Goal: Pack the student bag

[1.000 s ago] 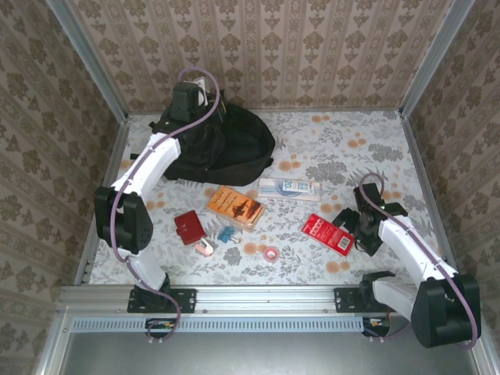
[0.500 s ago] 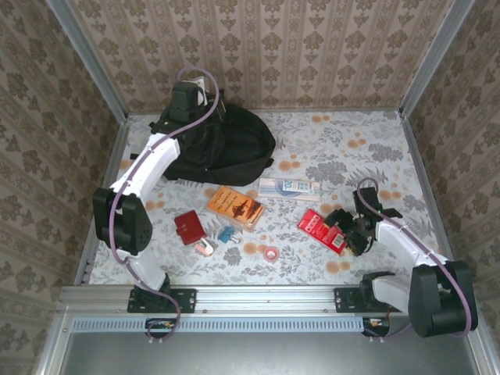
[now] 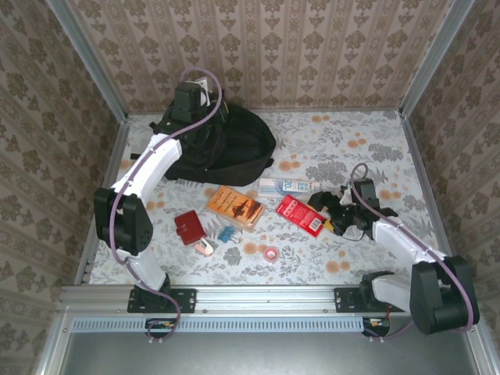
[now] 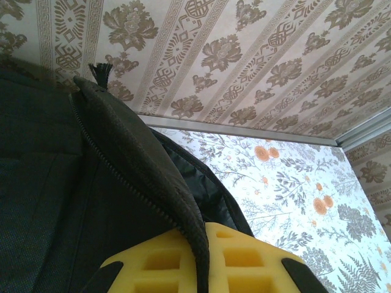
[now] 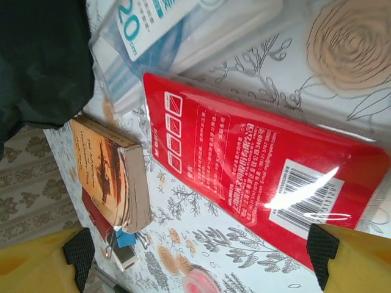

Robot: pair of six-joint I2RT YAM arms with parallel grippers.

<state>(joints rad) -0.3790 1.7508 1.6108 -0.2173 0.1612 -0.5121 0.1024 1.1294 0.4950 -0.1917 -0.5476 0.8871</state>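
Note:
The student bag (image 3: 234, 148), a large black backpack, lies at the back left of the table. My left gripper (image 3: 191, 105) is at its top end, shut on the zippered edge of the bag's flap (image 4: 140, 171), with the fabric pinched between the yellow fingers (image 4: 256, 262); the left gripper (image 4: 204, 250) holds the flap raised. My right gripper (image 3: 326, 209) stands open and low over the table, with a flat red packet (image 3: 301, 216) against its right finger (image 5: 354, 262). The red packet (image 5: 244, 165) lies flat, and reaches in between the right gripper's open fingers.
An orange book (image 3: 234, 206) lies left of the red packet, and a blue-and-white pack (image 3: 287, 187) lies behind it. A small red box (image 3: 188, 226), a blue clip (image 3: 226, 234) and a pink tape roll (image 3: 271, 254) sit nearer the front. Patterned walls enclose the table.
My right gripper has swept left and back across the table, and the red packet has slid with it toward the book. The left arm stayed at the bag.

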